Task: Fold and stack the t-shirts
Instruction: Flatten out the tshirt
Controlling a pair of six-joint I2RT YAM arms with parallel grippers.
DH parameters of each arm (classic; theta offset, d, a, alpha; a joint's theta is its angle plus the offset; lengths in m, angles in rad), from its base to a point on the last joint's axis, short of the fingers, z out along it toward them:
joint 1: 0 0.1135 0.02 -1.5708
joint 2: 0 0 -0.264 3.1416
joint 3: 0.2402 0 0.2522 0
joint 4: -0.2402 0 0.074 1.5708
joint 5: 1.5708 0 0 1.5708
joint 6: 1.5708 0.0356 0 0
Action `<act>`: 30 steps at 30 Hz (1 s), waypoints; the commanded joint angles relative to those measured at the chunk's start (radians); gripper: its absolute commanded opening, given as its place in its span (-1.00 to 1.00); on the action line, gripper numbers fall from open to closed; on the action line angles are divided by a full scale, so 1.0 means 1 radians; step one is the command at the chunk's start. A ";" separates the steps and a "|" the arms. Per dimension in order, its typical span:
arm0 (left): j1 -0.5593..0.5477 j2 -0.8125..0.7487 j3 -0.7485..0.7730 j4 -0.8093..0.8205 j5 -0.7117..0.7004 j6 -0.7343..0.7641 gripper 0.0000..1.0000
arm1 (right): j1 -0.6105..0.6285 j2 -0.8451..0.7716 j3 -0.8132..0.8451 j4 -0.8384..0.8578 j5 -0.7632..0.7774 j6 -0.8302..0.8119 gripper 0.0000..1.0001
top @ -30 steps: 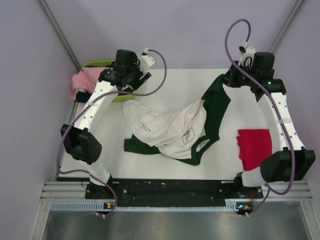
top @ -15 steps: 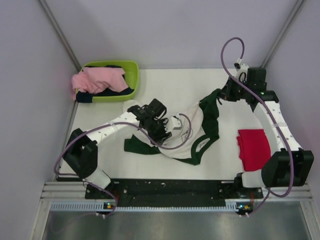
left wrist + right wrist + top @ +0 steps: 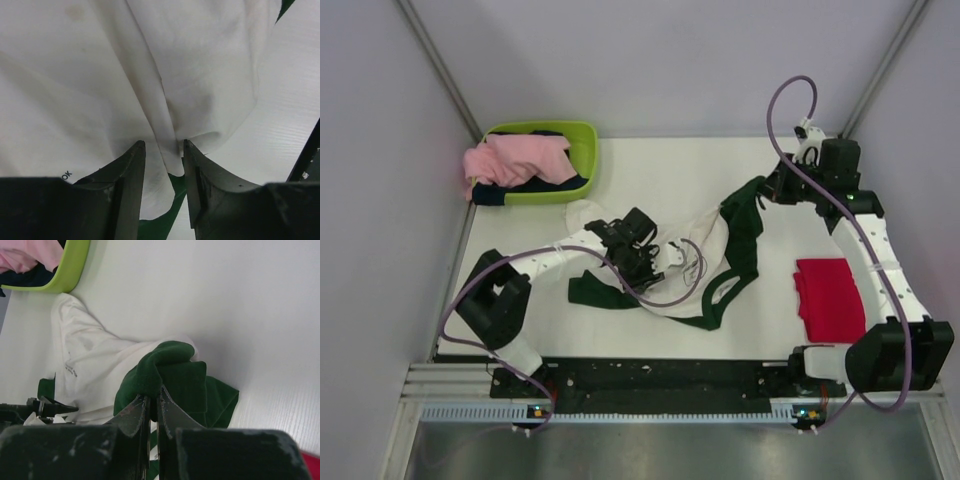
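Left hand just swung over from basket, jaws narrowed onto ridge of white t-shirt directly beneath. Right hand stays clamped on green sleeve. Red t-shirt lies folded beside right arm. No two-point hold yet: spreading can't start.

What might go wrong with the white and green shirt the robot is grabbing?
1. The left claw is closing on only a narrow fold of the white cloth t-shirt with dark green sleeves; it might slip out or lift in a bunch.
2. The right claw grips just one dark green sleeve, so pulling may twist the crumpled shirt instead of flattening it.
3. The folded red cloth t-shirt lies beside the right arm; a swing might mess it up.
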 commanded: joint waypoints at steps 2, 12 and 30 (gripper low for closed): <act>-0.004 0.017 -0.006 0.009 -0.047 0.062 -0.19 | -0.002 -0.050 0.003 0.048 -0.006 0.001 -1.00; -0.003 0.014 -0.025 -0.034 -0.101 0.076 -0.68 | -0.004 -0.082 0.014 0.050 0.009 -0.011 -1.00; 0.341 -0.210 0.782 -0.357 -0.398 0.064 -1.00 | -0.201 -0.111 0.501 -0.050 -0.012 -0.030 -1.00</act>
